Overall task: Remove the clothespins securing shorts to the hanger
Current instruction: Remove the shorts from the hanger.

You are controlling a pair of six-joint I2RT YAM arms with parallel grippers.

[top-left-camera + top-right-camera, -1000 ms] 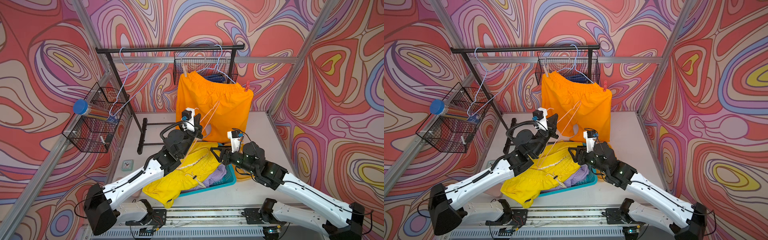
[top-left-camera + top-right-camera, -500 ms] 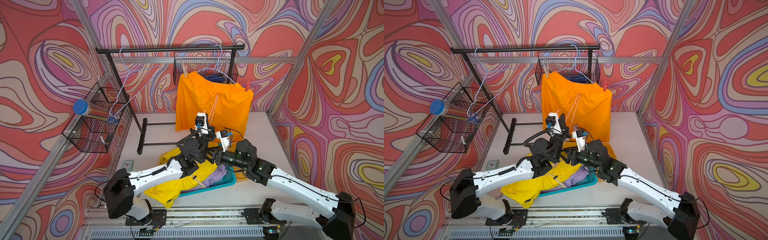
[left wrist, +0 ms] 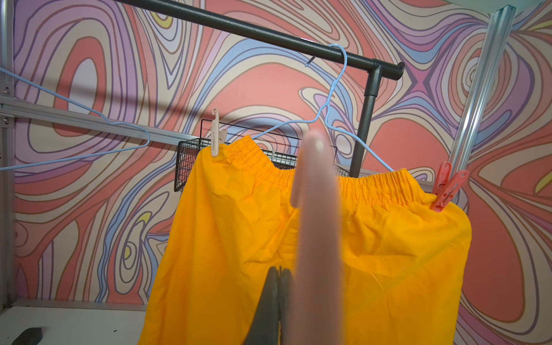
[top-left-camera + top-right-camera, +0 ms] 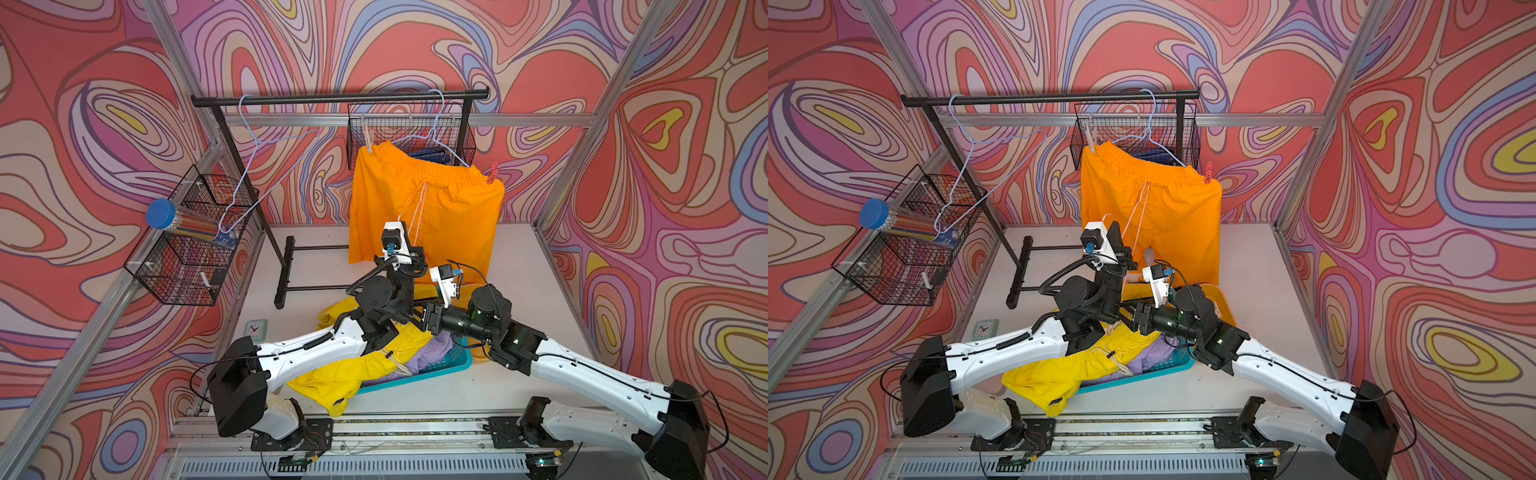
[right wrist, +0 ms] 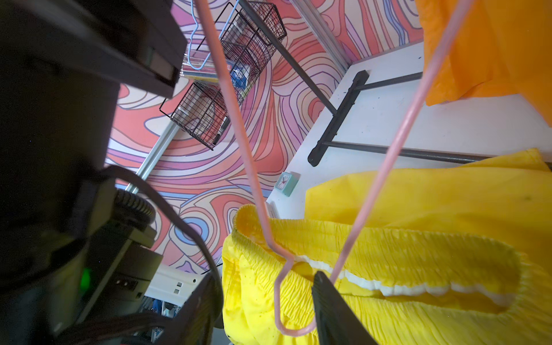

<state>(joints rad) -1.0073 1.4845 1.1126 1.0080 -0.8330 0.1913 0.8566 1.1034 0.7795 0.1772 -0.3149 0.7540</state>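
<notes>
At the near edge of the tabletop (image 4: 515, 266), we are finding the yellow shorts (image 4: 345, 374) draping over the rim of a teal basket (image 4: 455, 360), with the lilac shorts (image 4: 434, 351) lying inside it. Just beyond the basket, toward the middle, our 2 arms are meeting. We are clamping the left tool (image 3: 278, 274), fingers pressed together, on the pink hanger (image 3: 316, 224), which is rising blurred right in front of that wrist's camera. We are holding the right tool (image 4: 431, 318) with its jaws apart and gripping nothing. In the right wrist view, the pink hanger's bent corner is lying against the yellow waistband between its fingers (image 5: 331, 301). A small clock (image 4: 254, 329) is sitting near the left edge. At the far edge, the orange shorts (image 4: 457, 224) are hanging from a blue hanger (image 3: 358, 145) on the black rail (image 4: 332, 98). There, 2 clothespins are pinning the waistband: a beige clothespin (image 3: 215, 140) on the end toward the left edge and a red clothespin (image 3: 445, 188) on the end toward the right edge. A wire basket (image 4: 465, 137) is hanging just behind them.
</notes>
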